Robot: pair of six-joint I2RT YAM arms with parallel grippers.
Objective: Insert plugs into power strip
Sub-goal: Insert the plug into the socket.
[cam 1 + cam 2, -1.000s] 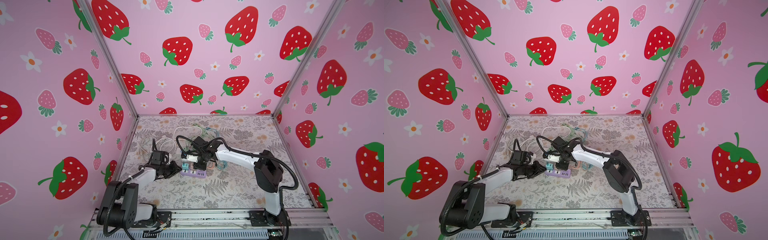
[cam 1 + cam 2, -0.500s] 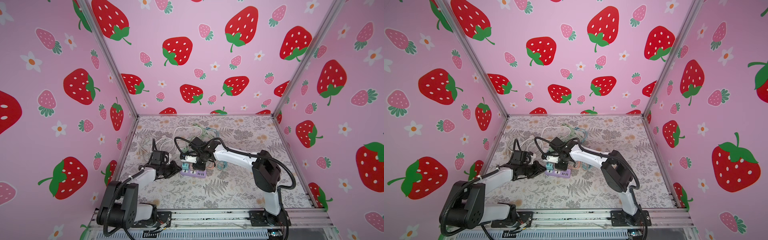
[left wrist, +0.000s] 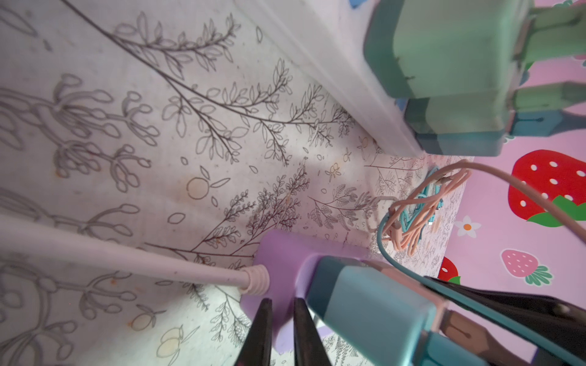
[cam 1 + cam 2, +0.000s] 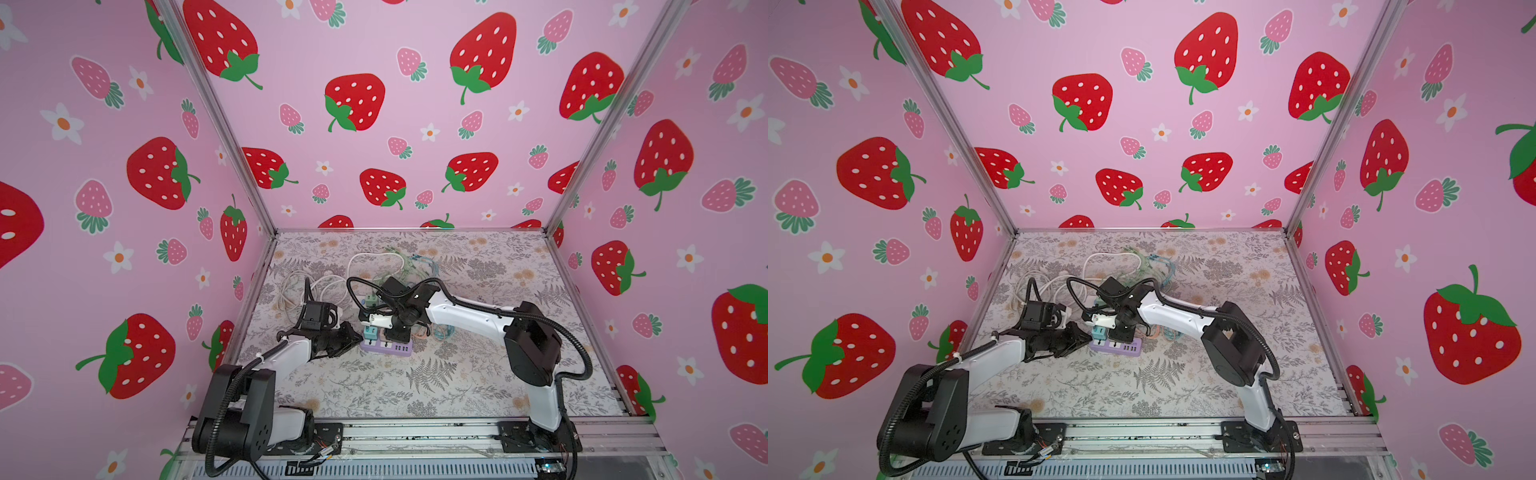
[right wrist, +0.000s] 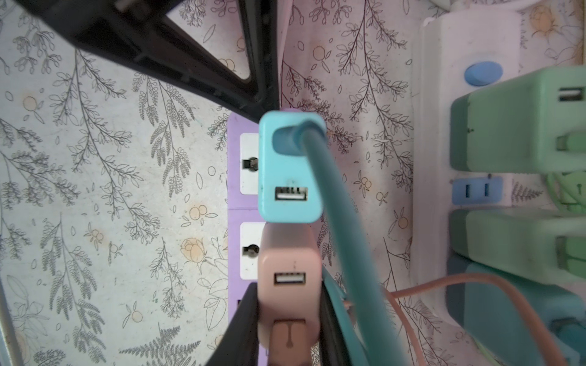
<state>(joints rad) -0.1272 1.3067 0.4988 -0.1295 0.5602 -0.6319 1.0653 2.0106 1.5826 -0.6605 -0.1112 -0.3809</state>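
At lower centre of both top views, on the floral counter (image 4: pixel 457 386), a peach-pink plug (image 5: pixel 288 269) stands over the second outlet of a purple power strip (image 4: pixel 392 350). It is clamped at its sides between the fingers of the right hand (image 5: pixel 287 294); whether its prongs are fully seated cannot be told. Touching it, a teal-blue plug (image 5: pixel 290 171) sits in the outlet nearer the strip's corded end. The left hand (image 3: pixel 282 305), on the arm at the frame's lower left, has its fingers all but closed, tips set against that end of the strip. Just beyond, a white power strip (image 5: pixel 428 152) carries two mint green plugs (image 5: pixel 513 126) and a teal plug (image 5: pixel 507 320). Peach and teal cables (image 4: pixel 441 332) lie tangled to the right of the strips, and white cords (image 4: pixel 316 286) coil to their upper left.
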